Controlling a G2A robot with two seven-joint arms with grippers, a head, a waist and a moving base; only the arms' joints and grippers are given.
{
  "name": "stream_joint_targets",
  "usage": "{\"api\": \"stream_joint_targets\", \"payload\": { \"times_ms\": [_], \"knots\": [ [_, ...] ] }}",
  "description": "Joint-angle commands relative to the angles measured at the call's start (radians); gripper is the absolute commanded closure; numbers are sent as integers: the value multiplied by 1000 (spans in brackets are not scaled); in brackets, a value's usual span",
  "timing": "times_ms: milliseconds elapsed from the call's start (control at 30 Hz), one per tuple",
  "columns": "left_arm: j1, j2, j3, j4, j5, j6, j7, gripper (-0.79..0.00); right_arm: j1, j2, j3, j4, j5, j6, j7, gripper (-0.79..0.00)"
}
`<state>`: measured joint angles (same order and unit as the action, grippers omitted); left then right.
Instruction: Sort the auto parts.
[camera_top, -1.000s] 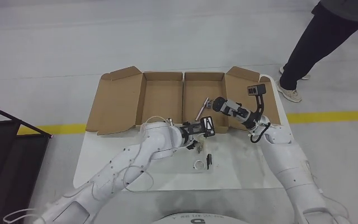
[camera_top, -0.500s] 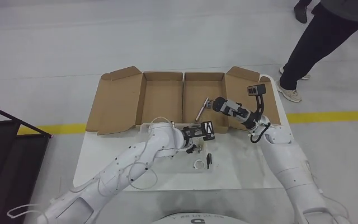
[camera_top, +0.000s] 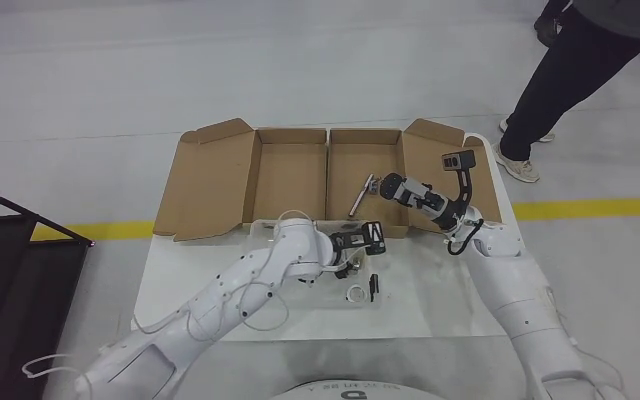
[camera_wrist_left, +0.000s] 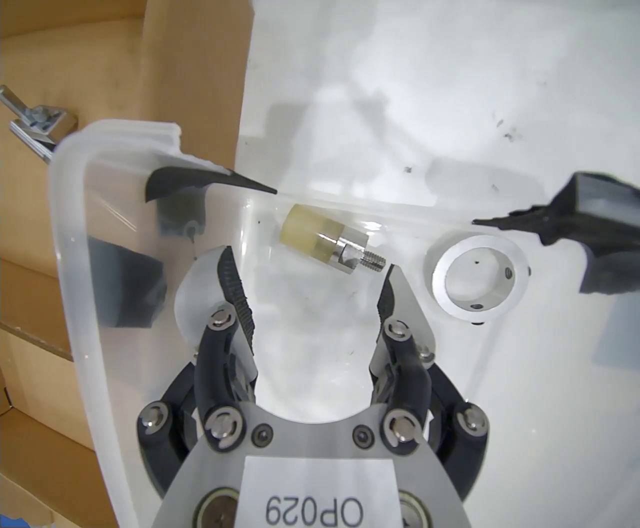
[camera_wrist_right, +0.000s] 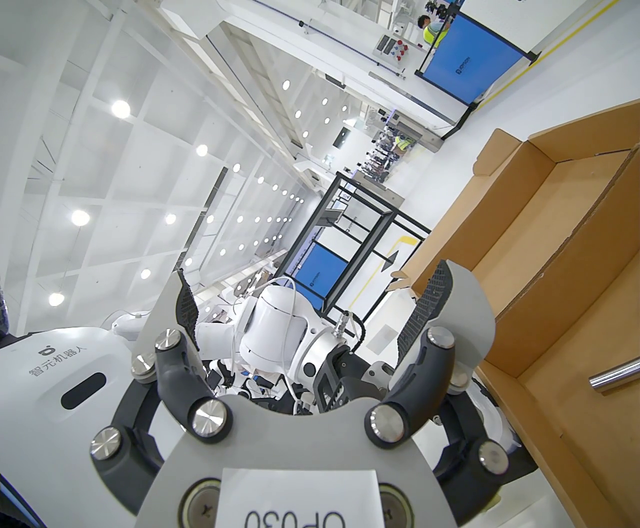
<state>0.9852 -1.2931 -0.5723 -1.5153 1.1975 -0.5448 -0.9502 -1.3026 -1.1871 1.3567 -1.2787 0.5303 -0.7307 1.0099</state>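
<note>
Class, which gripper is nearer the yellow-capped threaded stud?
Left. The left gripper hangs open just short of the stud; the right gripper is away over the cardboard box.

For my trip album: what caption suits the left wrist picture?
Open left gripper hovers over a yellow-capped threaded stud, a metal ring beside it in the clear plastic bin.

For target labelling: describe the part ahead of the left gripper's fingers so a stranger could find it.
In the clear plastic bin, before the cardboard boxes, the left gripper hangs open over small parts. Just ahead of its fingers lies a stubby yellowish cylinder with a threaded steel stud; its neighbours are a silver ring and black pieces.
</note>
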Motion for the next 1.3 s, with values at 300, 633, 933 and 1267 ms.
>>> {"api": "stream_joint_targets", "payload": {
  "times_ms": [300, 633, 933, 1267],
  "knots": [
    [-17, -12, 4, 33, -28, 2, 0, -520, 0, 0, 0, 0, 0, 0, 0, -785],
    [-18, 3, -53, 38, -1, 23, -3, -514, 0, 0, 0, 0, 0, 0, 0, -785],
    [30, 27, -104, -11, -64, -38, -11, -514, 0, 0, 0, 0, 0, 0, 0, -785],
    [15, 6, -33, 27, -61, -51, 6, -499, 0, 0, 0, 0, 0, 0, 0, -785]
  ]
}}
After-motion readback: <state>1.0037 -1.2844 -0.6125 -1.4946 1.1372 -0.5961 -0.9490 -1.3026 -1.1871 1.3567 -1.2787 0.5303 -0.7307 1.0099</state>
